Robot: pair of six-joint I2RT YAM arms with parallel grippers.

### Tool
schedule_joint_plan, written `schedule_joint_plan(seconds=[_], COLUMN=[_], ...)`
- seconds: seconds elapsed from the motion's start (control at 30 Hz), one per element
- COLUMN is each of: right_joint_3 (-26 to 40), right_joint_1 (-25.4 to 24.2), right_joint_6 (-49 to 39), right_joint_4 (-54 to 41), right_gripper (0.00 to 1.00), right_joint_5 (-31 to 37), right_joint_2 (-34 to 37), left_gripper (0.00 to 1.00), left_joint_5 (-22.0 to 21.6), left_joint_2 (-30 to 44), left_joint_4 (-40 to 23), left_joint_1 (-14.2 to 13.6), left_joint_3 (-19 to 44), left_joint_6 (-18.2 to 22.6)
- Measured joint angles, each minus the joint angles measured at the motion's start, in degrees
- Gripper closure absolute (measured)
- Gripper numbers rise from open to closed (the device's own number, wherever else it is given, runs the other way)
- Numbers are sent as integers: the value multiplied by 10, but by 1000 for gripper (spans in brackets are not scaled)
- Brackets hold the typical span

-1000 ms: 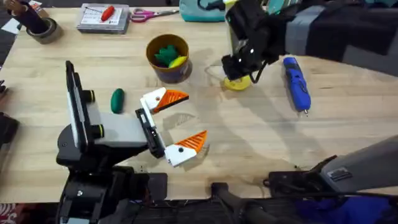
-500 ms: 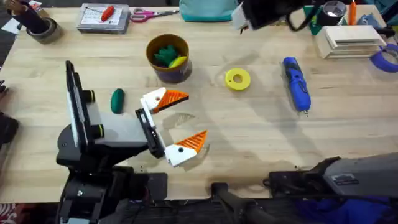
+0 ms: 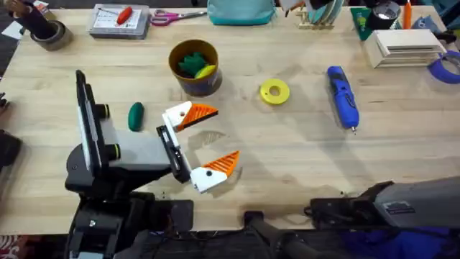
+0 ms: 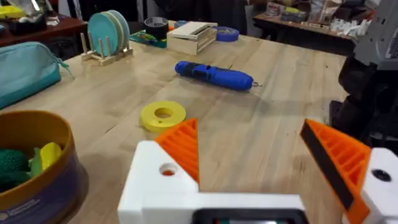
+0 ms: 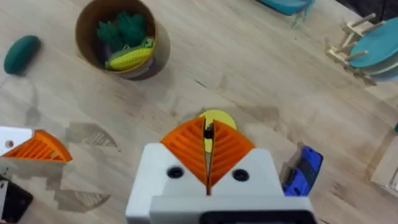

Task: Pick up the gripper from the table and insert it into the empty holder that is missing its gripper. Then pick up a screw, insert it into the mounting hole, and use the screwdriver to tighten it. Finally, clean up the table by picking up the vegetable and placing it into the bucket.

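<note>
Lying left of left end effector (image 3: pixel 203 144): vegetable (image 3: pixel 135 116).

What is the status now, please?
Left gripper open. Right gripper shut, high above table. Vegetable on table, outside bucket. Bucket holds two toys.

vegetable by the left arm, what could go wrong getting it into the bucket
The vegetable is glossy and oval, so it may squirt out of closing jaws, and it lies close beside the left arm. The bucket already holds a leafy green toy and a yellow toy, so it might perch on them or roll out.
</note>
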Motion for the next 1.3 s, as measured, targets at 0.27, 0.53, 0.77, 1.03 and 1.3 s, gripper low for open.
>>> schedule_joint_plan(seconds=[0.27, 0.53, 0.77, 1.03, 1.3], right_joint_3=[0, 0, 0, 0, 0], right_joint_1=[33, 87, 125, 193, 222], right_joint_6=[-74, -124, -138, -145, -147], right_joint_4=[6, 10, 23, 42, 43], right_gripper=[995, 996, 996, 996, 996], right_joint_5=[-33, -62, -79, -85, -86], right_joint_2=[0, 6, 24, 25, 25], left_gripper=[15, 15, 15, 15, 15], left_joint_5=[0, 0, 0, 0, 0], left_joint_2=[0, 0, 0, 0, 0], left_joint_4=[0, 0, 0, 0, 0], left_joint_1=[0, 0, 0, 0, 0], left_joint_3=[0, 0, 0, 0, 0], left_joint_6=[0, 0, 0, 0, 0])
